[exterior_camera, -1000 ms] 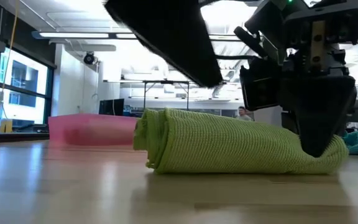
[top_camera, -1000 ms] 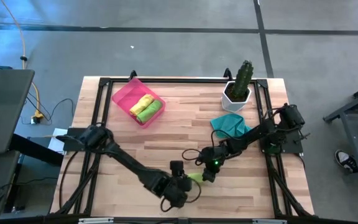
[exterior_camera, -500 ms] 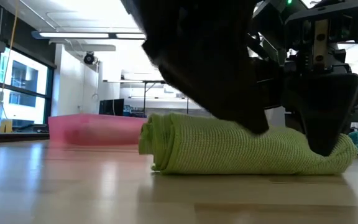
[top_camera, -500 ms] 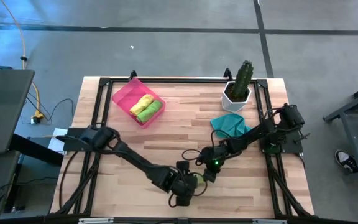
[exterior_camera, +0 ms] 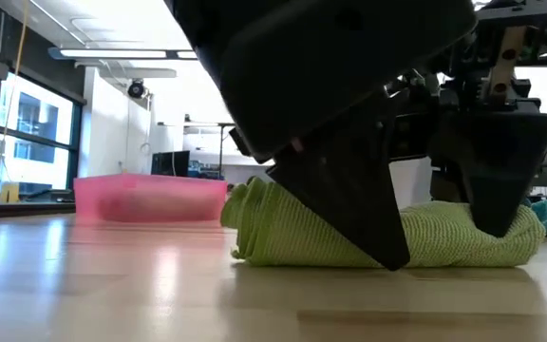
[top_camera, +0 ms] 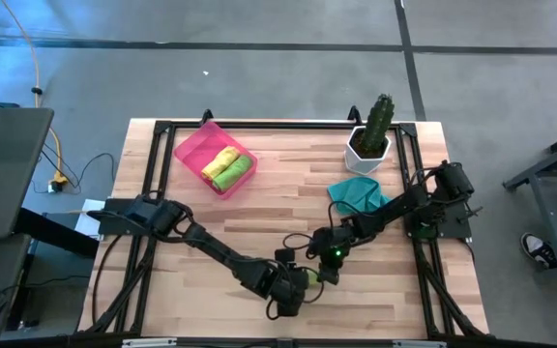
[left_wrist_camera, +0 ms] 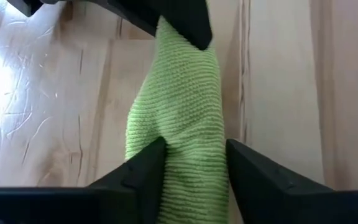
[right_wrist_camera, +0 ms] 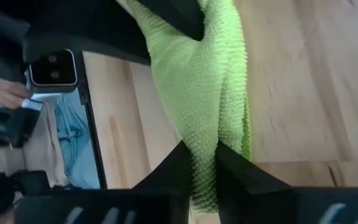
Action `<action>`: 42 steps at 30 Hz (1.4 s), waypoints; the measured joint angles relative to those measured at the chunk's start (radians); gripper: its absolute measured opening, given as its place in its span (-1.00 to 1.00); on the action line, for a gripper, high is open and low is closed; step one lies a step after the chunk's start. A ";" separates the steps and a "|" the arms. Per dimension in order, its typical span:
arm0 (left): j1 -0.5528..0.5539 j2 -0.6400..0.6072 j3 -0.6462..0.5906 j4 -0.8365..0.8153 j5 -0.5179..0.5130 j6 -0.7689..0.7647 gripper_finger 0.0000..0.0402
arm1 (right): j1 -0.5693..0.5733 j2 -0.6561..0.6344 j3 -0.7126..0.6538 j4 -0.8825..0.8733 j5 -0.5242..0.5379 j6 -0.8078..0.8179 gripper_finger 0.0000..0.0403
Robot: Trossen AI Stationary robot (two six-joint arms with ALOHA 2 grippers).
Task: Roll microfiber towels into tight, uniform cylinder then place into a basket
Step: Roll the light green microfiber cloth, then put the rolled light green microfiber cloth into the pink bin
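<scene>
A lime green towel (exterior_camera: 292,233), rolled into a cylinder, lies on its side on the wooden table near the front edge, seen also in the high view (top_camera: 309,276). My left gripper (left_wrist_camera: 194,162) straddles the roll's middle and is shut on it. My right gripper (right_wrist_camera: 202,165) is shut on the roll's right end. The pink basket (top_camera: 190,153) at the far left holds a yellow roll (top_camera: 222,159) and a green roll (top_camera: 233,175). A teal towel (top_camera: 358,193) lies crumpled at the far right. My left gripper pinches the roll's middle (left_wrist_camera: 194,140) between its two fingers, one finger (exterior_camera: 373,223) on the near side. The fingers slant down and lie across the roll. The roll rests on the table along its whole length. My right gripper pinches the roll's right end (right_wrist_camera: 204,134) between its two fingers, which lie across the roll and slant down from the table's right. One fingertip (exterior_camera: 497,218) dents the cloth. That end stays on the table.
A white pot with a cactus (top_camera: 370,137) stands at the far right, behind the teal towel. The basket (exterior_camera: 145,198) shows beyond the roll in the low view. Bare wood lies between the roll and the basket.
My left gripper has come down and moved toward the table's right edge, from beside the roll's left end onto its middle. The roll has stayed on the table, its left end shifted a little toward the right. My right gripper has kept its place on the right end.
</scene>
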 joint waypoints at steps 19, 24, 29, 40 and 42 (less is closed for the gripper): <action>0.000 -0.055 -0.006 -0.178 0.017 -0.098 -0.91 | -0.054 -0.250 0.001 -0.188 -0.034 -0.290 -0.43; 0.025 -0.118 -0.008 -0.334 -0.011 -0.106 -0.91 | -0.034 -0.380 0.002 -0.341 0.146 -0.342 -0.43; 0.074 -0.197 -0.007 -0.489 -0.084 -0.098 -0.93 | -0.012 -0.478 0.002 -0.456 0.296 -0.360 -0.43; 0.259 -0.522 -0.017 -0.783 -0.288 -0.089 -0.93 | -0.005 -0.541 0.002 -0.534 0.380 -0.360 -0.43; 0.307 -0.592 -0.049 -0.801 -0.323 -0.091 -0.93 | -0.005 -0.541 0.002 -0.544 0.390 -0.360 -0.43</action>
